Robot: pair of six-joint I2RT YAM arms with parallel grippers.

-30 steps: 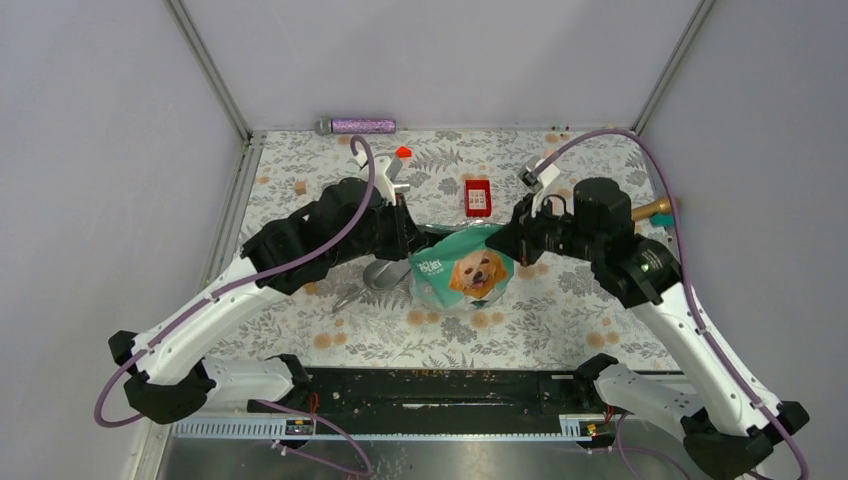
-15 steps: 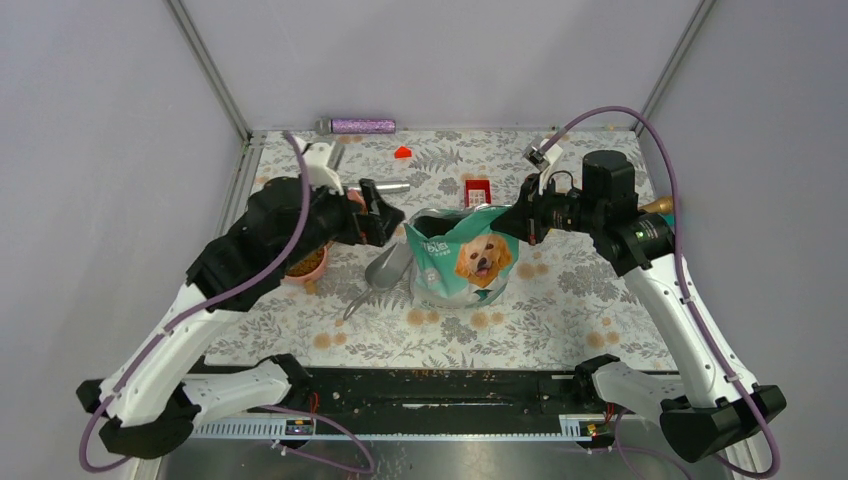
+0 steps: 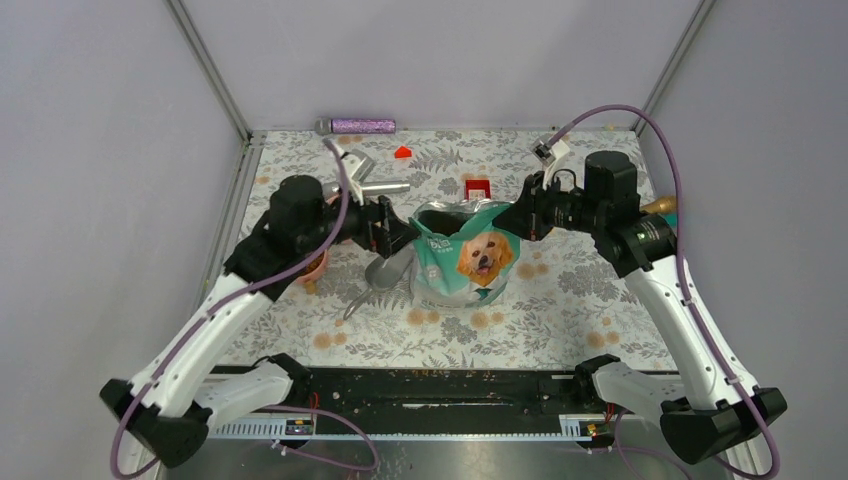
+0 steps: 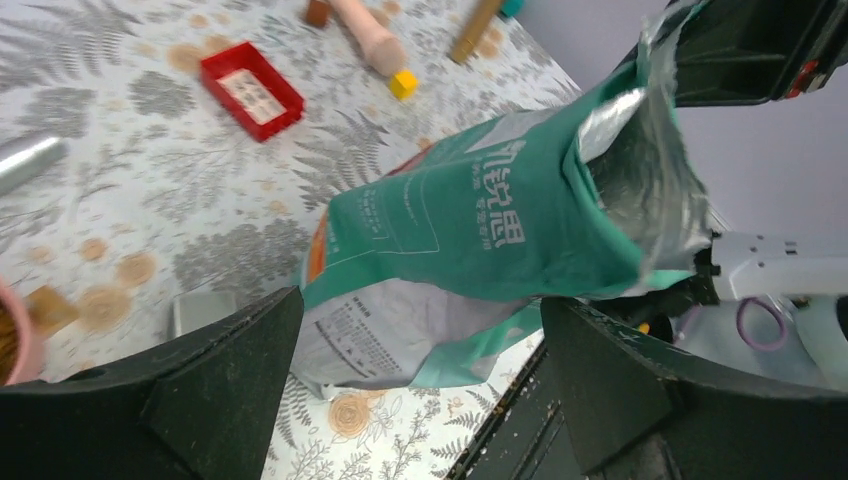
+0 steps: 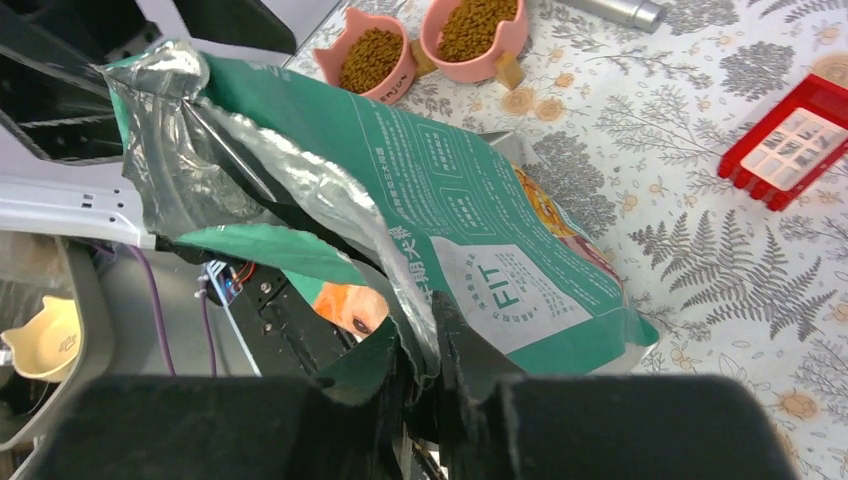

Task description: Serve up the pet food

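Observation:
The teal dog-picture bag (image 3: pixel 462 258) stands mid-mat with its foil-lined mouth open. My right gripper (image 3: pixel 514 222) is shut on the bag's upper right rim; the right wrist view shows the torn foil edge (image 5: pixel 415 345) pinched between its jaws. Just left of the bag's top my left gripper (image 3: pixel 396 232) is open, and the bag (image 4: pixel 470 230) lies ahead of its spread fingers without touching them. Pet food (image 5: pixel 372 58) fills two pink bowls (image 5: pixel 470 62) beyond the bag. In the top view one pink bowl (image 3: pixel 316 268) peeks from under the left arm.
A metal scoop (image 3: pixel 385 272) lies against the bag's left side. A red box (image 3: pixel 478 193), a silver cylinder (image 3: pixel 386 187), a purple tube (image 3: pixel 362 126) and a small red piece (image 3: pixel 403 152) lie farther back. A brass-coloured tool (image 3: pixel 655 208) is at the right wall.
My left gripper has let go of the bag's left rim and opened wide, swinging left and then back beside it. The bag stands more upright, its right rim still in the right gripper.

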